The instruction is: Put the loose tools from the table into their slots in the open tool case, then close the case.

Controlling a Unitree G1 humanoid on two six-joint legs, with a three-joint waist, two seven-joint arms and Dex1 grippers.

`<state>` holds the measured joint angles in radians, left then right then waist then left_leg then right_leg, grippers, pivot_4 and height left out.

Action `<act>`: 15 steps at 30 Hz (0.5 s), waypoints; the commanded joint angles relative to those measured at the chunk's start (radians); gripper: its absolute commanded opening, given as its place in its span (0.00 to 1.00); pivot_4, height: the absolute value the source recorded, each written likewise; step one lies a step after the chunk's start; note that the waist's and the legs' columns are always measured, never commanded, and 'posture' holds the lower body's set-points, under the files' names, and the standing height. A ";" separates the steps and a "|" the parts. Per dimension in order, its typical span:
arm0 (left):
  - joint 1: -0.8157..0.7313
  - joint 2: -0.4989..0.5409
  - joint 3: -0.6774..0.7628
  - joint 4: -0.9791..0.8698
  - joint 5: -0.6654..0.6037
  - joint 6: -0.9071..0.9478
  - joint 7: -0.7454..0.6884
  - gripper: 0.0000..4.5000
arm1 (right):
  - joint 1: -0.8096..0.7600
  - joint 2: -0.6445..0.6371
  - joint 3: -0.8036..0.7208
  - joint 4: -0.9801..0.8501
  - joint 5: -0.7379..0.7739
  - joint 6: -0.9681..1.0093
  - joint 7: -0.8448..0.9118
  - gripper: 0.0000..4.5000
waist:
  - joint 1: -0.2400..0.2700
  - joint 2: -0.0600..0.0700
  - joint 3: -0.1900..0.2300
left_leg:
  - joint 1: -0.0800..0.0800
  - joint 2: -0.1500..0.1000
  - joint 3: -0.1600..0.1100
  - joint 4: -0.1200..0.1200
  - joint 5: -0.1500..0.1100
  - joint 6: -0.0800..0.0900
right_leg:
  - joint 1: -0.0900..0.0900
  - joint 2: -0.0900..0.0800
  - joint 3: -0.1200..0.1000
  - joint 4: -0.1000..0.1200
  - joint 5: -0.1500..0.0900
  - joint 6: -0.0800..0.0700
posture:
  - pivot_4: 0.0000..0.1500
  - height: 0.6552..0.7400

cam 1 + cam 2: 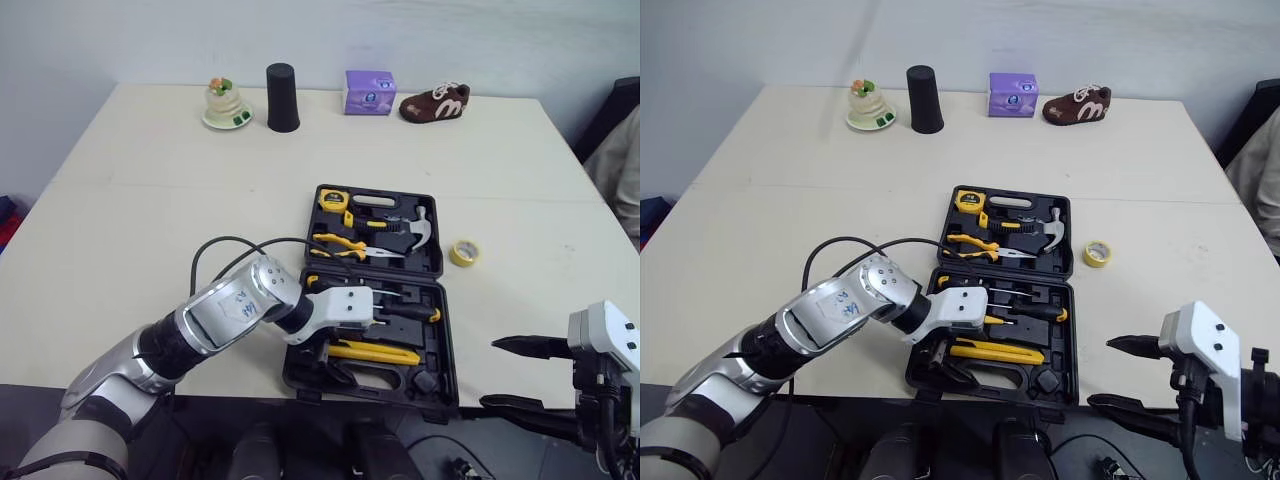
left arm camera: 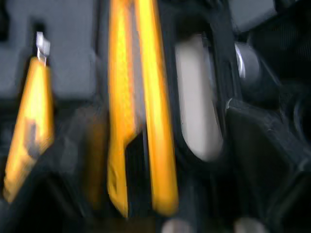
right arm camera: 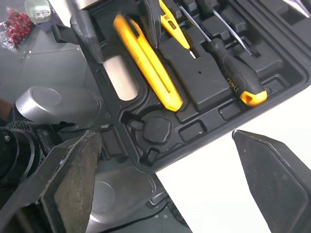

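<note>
Right gripper (image 1: 492, 374) hangs off the near edge of the bench (image 1: 150, 200), jaws spread and empty. Left gripper (image 1: 328, 352) reaches into the near half of the tool case (image 1: 440, 340), jaws spread astride the yellow knife (image 1: 375, 352). Risk: lifting askew may drag the knife from its slot and block closure. The tape roll (image 1: 463, 252) lies loose on the bench, just right of the case. Lettering on the purple box (image 1: 370, 92) is unreadable.

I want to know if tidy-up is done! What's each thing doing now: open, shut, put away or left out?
tool case: open
tape roll: loose on the table
hammer: in its slot
pliers: in their slot
tape measure: in its slot
screwdriver: in its slot
yellow knife: lying in its slot
left end effector: open, straddling the yellow knife
right end effector: open, empty
</note>
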<state>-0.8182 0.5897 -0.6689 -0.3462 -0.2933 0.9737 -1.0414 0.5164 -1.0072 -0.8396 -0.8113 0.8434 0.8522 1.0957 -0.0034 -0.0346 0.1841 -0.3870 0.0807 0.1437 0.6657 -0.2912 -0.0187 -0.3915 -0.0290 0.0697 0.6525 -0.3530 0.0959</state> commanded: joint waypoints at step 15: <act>0.214 -0.179 0.189 0.244 -0.010 -0.503 -0.095 0.01 | -0.044 0.023 0.073 0.016 -0.041 -0.055 -0.038 1.00 | -0.003 0.001 -0.001 | 0.001 0.000 0.000 0.000 0.000 -0.001 | -0.001 0.002 0.001 0.001 -0.001 -0.001 | 1.00 0.89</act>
<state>-0.6102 0.4150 -0.4608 -0.1066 -0.3238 0.4985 -1.1271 0.4775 -0.9867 -0.7665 -0.7962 0.8056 0.8106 1.0614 -0.0060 -0.0333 0.1833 -0.3863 0.0802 0.1442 0.6653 -0.2911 -0.0193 -0.3921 -0.0276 0.0704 0.6537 -0.3537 0.0948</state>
